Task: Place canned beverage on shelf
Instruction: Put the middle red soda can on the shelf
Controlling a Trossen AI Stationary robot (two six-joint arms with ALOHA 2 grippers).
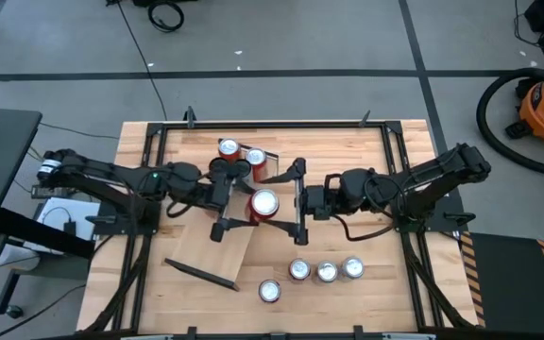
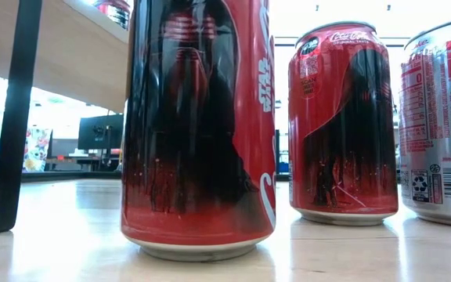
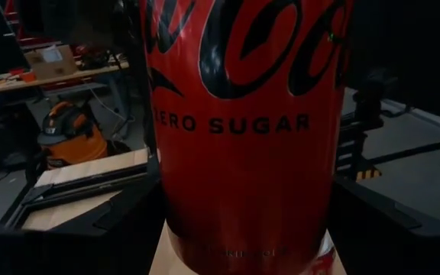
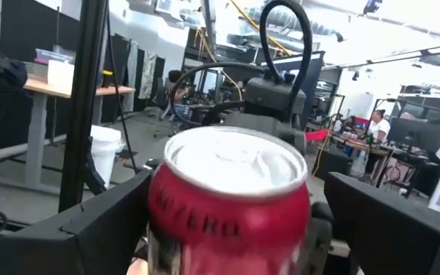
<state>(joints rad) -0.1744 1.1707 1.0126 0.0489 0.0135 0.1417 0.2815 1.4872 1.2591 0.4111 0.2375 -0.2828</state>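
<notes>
A red Zero Sugar can (image 1: pixel 264 203) is upright between both grippers over the table's middle. My left gripper (image 1: pixel 251 201) comes from the left and is shut on it (image 3: pixel 247 114). My right gripper (image 1: pixel 289 203) comes from the right, wide open, with a finger on either side of the can (image 4: pixel 231 198) and a gap on each. The shelf (image 1: pixel 217 253), a pale plank on dark end bars (image 1: pixel 201 274), stands slanted under and in front of the left gripper. In the low view it is raised at the left (image 2: pixel 61 47). My left gripper pinches the can's lower side wall (image 3: pixel 166 206) between its two fingers, which come level from the table's left. The can is upright, its base high over a pale wood surface (image 3: pixel 163 263). It is lifted.
Two more red cans (image 1: pixel 228 148) (image 1: pixel 256 158) stand at the far side. Several cans (image 1: pixel 326 272) stand in a row near the front edge, one (image 1: pixel 270 291) closest, filling the low view (image 2: pixel 198 125). The tabletop has a black frame (image 1: pixel 281 123).
</notes>
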